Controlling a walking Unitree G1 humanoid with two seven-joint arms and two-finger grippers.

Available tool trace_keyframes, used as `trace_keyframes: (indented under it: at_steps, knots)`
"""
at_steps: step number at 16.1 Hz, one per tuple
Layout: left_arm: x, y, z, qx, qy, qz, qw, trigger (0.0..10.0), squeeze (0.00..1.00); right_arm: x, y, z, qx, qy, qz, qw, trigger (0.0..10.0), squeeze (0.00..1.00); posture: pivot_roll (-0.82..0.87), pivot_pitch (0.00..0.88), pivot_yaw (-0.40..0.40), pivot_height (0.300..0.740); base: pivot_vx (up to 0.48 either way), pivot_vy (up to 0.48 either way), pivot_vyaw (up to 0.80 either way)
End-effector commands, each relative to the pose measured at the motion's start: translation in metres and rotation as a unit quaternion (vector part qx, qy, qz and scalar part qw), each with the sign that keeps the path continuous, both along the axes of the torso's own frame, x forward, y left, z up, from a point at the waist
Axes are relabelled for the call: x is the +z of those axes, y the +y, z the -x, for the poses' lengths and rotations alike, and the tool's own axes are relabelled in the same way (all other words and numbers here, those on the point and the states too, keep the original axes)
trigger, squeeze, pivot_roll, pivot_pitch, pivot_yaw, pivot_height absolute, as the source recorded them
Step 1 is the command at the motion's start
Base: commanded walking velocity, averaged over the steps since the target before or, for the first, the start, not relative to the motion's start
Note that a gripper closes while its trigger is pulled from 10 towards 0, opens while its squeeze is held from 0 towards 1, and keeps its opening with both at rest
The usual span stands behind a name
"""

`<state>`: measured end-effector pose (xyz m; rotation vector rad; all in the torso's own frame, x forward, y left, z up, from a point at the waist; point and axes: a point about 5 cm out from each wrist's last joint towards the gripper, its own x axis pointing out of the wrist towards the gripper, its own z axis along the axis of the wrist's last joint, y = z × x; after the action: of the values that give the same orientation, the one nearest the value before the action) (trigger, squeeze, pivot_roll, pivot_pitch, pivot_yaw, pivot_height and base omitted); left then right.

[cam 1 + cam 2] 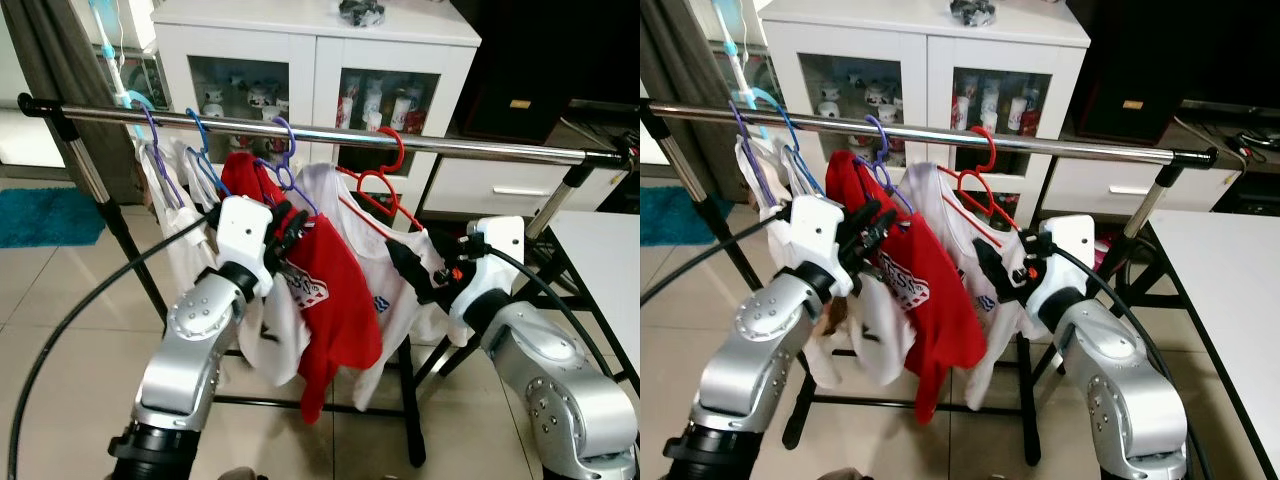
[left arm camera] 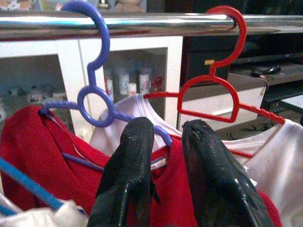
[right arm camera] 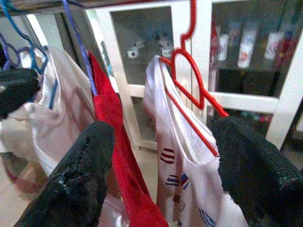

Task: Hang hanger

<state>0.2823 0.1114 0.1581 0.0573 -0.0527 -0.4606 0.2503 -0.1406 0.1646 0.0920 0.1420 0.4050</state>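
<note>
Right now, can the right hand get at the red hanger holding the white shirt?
Probably yes. The right hand is open, its fingers either side of the red hanger and the white shirt, with nothing between. The red shirt hangs just beside it and might get snagged.

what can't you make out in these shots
- Left gripper: head views show it against the red shirt; whether it touches the cloth is unclear.
- White shirt: its right side is hidden behind the right gripper and arm.
- Cabinet items: too small to identify.
</note>
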Motion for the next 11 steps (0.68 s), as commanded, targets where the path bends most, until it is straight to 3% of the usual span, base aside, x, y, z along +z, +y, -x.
trace_keyframes:
  at_steps: [1, 5, 11]
  knots:
    - [0.003, -0.001, 0.003, 0.003, -0.003, -0.009, 1.0, 10.0, 0.0, 0.004, -0.004, 0.0, -0.009, -0.012, 0.008, 1.0, 10.0, 1.0, -0.04, 0.016, -0.029, 0.74, 0.0, 0.0, 0.0]
    - [0.005, 0.003, 0.008, 0.016, -0.014, -0.026, 0.999, 10.0, 0.0, -0.004, 0.0, 0.0, -0.008, -0.001, -0.015, 1.0, 10.0, 1.0, -0.01, 0.015, -0.053, 0.74, 0.0, 0.0, 0.0]
    - [0.009, 0.002, 0.012, 0.018, -0.014, -0.013, 1.0, 10.0, 0.0, -0.009, 0.005, -0.001, -0.014, -0.002, -0.037, 0.999, 10.0, 1.0, 0.01, 0.004, -0.047, 0.74, 0.0, 0.0, 0.77]
